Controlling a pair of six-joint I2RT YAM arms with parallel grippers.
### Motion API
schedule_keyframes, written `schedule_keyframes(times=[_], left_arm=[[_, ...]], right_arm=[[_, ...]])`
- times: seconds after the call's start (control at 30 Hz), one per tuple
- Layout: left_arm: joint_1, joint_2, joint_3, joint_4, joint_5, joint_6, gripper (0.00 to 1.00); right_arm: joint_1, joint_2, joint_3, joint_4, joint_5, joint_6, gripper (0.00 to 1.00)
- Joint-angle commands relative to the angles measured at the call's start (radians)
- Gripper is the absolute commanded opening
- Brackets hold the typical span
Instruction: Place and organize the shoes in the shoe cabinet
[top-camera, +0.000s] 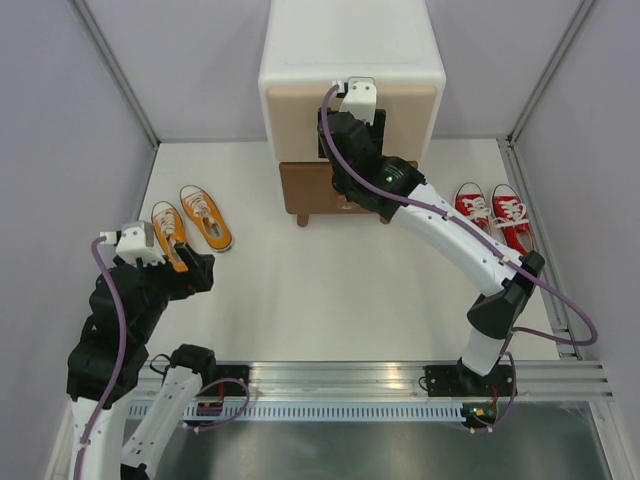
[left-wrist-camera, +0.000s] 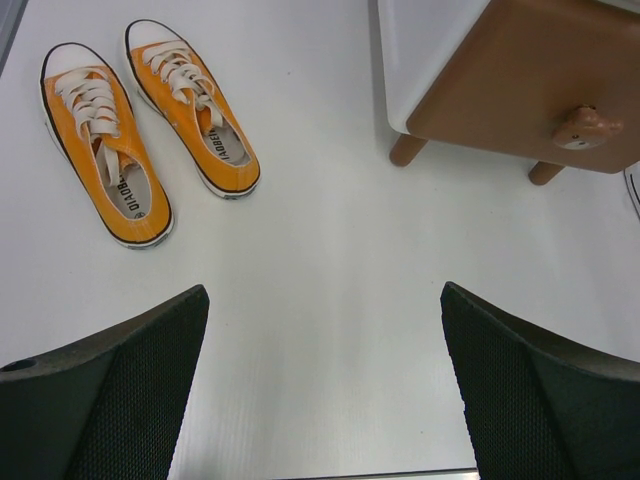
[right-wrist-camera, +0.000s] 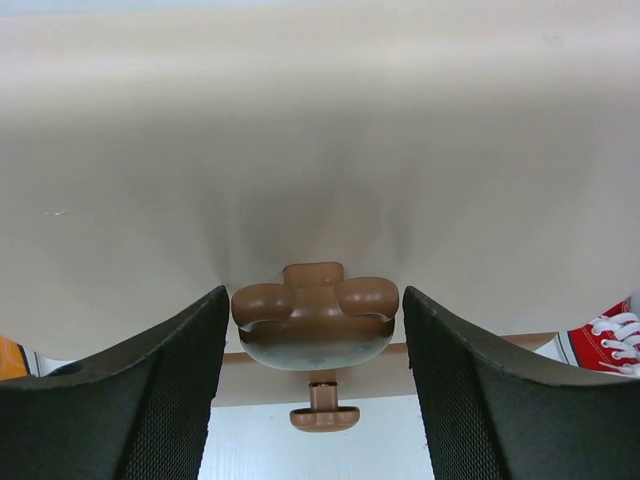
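Right gripper (right-wrist-camera: 315, 295) jaws straddle upper bear knob (right-wrist-camera: 315, 325) on far cabinet (top-camera: 350, 60), contact unclear; rigid, prob. slick, so pinch its sides. Left gripper (left-wrist-camera: 322, 288) wide, empty.

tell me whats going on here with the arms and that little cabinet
The right gripper is at the cabinet's upper beige drawer, its fingers close on either side of the bear-shaped knob; whether they already pinch it is unclear. The left gripper hangs open over the table near the orange pair. Both the orange pair and the red pair sit on the table, outside the cabinet.
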Motion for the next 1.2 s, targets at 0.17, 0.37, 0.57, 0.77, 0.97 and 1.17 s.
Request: schedule_keyframes(times=[0.17,0.37,0.57,0.77,0.97,1.17], left_arm=[[-0.002,-0.024,-0.003,-0.014,-0.002,-0.028,1.0],[-0.002,-0.035,-0.006,-0.019,-0.001,-0.03,1.0],[-0.002,-0.034,-0.007,-0.019,-0.002,-0.033,1.0],[-0.002,-0.017,-0.01,-0.017,-0.005,-0.039,1.0],[-0.004,-0.007,-0.004,-0.016,-0.019,-0.045,1.0],[-0.002,0.0,0.005,-0.013,-0.024,-0.053,1.0]], right_arm=[[-0.013,0.026,0.049,0.045,0.029,-0.005,0.72],[-0.016,0.007,0.048,0.028,0.018,0.002,0.43],[-0.011,-0.061,0.009,-0.019,-0.012,0.035,0.23],[0.022,-0.119,-0.026,-0.122,-0.008,0.084,0.14],[0.09,-0.188,-0.093,-0.205,0.04,0.16,0.14],[0.185,-0.248,-0.15,-0.297,0.092,0.262,0.14]])
